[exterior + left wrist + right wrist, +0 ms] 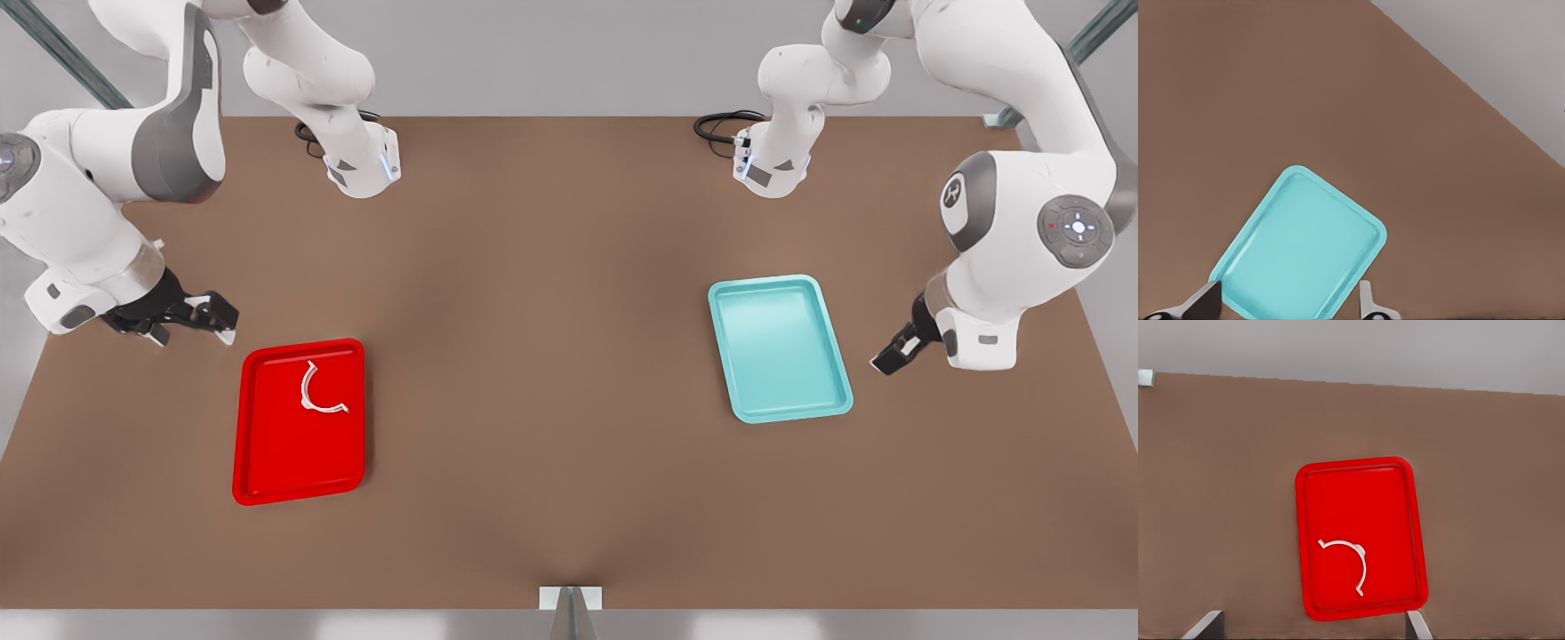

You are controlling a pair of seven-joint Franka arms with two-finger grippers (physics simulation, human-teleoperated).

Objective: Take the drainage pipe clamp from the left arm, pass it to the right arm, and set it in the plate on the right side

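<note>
Light was even and soft across the brown table [551, 356], bright enough everywhere, with a faintly darker band down its middle in the front view. Shadows were weak: a thin dark edge ran under the red plate [298, 462] and the teal tray [782, 404], and the white clamp [318, 393] cast almost none. The white arms showed smooth highlights without harsh glare, and edges looked slightly smeared in all three views, with no bending at the borders.
</note>
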